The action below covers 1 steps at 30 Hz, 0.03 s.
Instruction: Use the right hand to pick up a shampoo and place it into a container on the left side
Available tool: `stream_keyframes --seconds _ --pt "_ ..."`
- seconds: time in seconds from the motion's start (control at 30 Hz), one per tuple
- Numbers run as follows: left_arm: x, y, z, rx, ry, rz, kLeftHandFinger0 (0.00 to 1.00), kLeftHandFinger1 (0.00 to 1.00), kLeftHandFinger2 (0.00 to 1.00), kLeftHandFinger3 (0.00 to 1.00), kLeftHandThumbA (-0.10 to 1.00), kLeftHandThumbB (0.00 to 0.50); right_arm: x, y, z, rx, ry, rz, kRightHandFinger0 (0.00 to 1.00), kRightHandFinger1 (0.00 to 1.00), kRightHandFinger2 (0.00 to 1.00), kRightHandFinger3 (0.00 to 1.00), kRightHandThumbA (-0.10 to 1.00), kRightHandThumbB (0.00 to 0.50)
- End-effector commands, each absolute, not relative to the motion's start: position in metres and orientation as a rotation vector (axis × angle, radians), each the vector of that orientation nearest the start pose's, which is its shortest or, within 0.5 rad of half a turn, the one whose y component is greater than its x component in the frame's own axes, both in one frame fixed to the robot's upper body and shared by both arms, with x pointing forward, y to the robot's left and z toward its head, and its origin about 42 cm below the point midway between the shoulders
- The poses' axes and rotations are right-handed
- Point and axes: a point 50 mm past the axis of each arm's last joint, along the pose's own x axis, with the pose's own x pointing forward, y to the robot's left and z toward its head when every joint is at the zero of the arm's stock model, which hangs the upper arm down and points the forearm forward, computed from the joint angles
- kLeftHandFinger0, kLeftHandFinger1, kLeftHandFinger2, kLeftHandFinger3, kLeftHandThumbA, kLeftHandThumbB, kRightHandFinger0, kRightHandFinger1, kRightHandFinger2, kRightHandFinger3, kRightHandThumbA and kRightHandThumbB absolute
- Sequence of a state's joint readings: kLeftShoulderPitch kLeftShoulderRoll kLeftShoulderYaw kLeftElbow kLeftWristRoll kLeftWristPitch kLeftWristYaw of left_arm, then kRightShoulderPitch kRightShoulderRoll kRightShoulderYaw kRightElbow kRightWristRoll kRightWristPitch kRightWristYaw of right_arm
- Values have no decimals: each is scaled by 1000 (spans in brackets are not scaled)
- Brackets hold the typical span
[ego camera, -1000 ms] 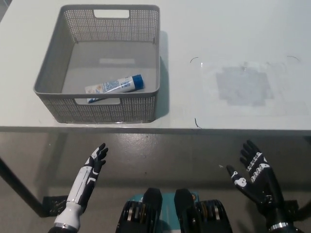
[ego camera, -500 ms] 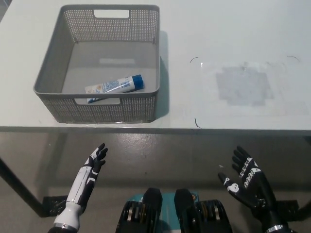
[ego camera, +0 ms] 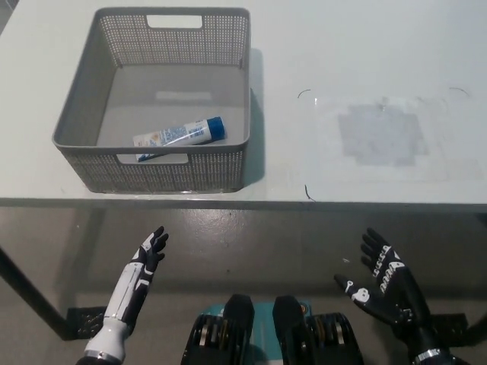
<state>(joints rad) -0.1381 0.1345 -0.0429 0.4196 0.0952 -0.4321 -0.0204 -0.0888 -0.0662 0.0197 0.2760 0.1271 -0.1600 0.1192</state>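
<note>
A white shampoo tube with a blue cap (ego camera: 179, 136) lies on its side inside the grey perforated basket (ego camera: 84, 97) on the left part of the white table. My black right hand (ego camera: 384, 285) is open, palm down, below the table's front edge at the lower right, well away from the basket. My white left hand (ego camera: 149, 252) rests open at the lower left, also below the table edge. Neither hand holds anything.
The white table (ego camera: 358, 53) carries a faint grey square patch (ego camera: 380, 134) inside a marked outline on its right half. Below the front edge (ego camera: 319, 203) the floor and a table leg (ego camera: 30, 296) show.
My right hand has sunk lower and drifted a little to the left, staying open. The left hand, the basket and the tube have not moved.
</note>
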Motion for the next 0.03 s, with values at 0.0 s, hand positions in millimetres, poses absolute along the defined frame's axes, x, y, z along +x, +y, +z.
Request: stream_keyframes --seconds 0.0 --pt "327 242 65 225 -216 -108 1000 1000 1000 1000 1000 97 321 -218 70 38 -22 144 1000 1000 1000 1000 847 155"
